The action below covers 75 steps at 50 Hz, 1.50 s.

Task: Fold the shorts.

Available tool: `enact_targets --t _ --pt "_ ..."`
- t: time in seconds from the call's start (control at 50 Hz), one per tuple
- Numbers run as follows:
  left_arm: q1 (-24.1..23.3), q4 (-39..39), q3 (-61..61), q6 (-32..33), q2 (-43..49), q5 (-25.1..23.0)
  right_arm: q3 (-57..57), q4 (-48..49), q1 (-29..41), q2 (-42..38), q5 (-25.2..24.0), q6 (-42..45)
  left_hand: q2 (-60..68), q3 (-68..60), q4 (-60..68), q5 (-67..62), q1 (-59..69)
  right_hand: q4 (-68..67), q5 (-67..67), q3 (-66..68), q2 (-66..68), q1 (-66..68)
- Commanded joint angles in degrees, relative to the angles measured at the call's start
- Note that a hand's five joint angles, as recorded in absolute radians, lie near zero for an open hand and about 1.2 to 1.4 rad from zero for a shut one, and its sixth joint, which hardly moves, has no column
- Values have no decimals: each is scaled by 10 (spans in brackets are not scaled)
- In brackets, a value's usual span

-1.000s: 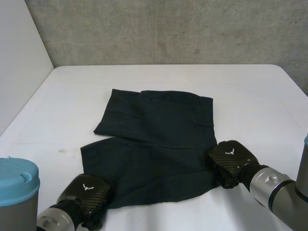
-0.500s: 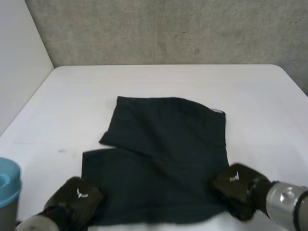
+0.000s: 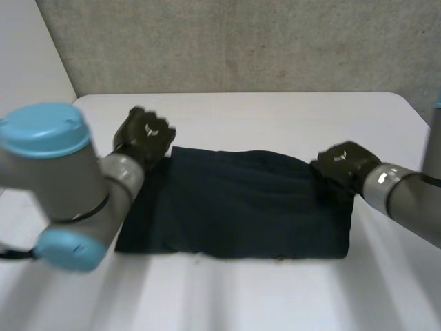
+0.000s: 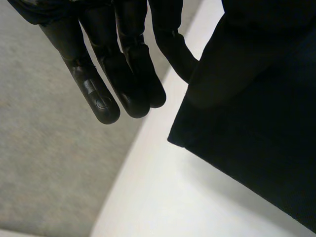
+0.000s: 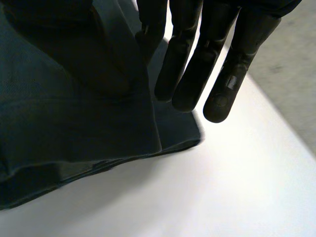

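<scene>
The dark shorts (image 3: 241, 200) lie on the white table (image 3: 275, 117), folded over into a wide flat band. My left hand (image 3: 145, 134) is at the band's far left corner and my right hand (image 3: 341, 165) at its far right corner. In the left wrist view one finger of the left hand (image 4: 123, 74) presses the corner of the shorts (image 4: 256, 123) against the covered thumb, while the other fingers stand straight. In the right wrist view the right hand (image 5: 197, 64) pinches its corner of the shorts (image 5: 74, 123) the same way.
My left arm's elbow with its light-blue cap (image 3: 48, 131) hangs over the table's left side. A grey wall (image 3: 241, 41) stands behind the far edge and a white wall (image 3: 27, 69) at the left. Bare table lies in front of the shorts.
Both hands have gone from the near hem to the far side of the shorts, carrying the near edge over. The shorts are now doubled over into a band.
</scene>
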State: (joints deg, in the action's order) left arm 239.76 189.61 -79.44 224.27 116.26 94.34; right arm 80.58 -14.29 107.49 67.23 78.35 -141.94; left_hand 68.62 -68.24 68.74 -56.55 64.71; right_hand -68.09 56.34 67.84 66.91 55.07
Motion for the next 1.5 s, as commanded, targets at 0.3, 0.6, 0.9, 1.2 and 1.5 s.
enact_targets --t 0.3,0.6,0.9,1.2,1.5 --pt "-14 59 404 -3 378 -2 -198 281 33 -273 108 79 -530 526 -531 509 -491 482 -465 -480 -471 -352" --pt "-11 59 138 -101 154 -9 32 230 17 4 84 -187 -586 582 -587 565 -547 581 -563 -578 -569 -451" --pt "22 64 -146 -265 -17 -57 231 254 -18 18 -7 -247 -582 579 -584 562 -543 427 -410 -425 -415 -297" --pt "21 67 -187 -266 -26 -57 224 340 -36 -31 42 -178 -584 580 -585 563 -545 -119 137 122 131 249" --pt "36 60 -234 -266 -122 -59 182 221 -140 4 38 67 -586 582 -587 565 -547 -119 137 122 131 249"
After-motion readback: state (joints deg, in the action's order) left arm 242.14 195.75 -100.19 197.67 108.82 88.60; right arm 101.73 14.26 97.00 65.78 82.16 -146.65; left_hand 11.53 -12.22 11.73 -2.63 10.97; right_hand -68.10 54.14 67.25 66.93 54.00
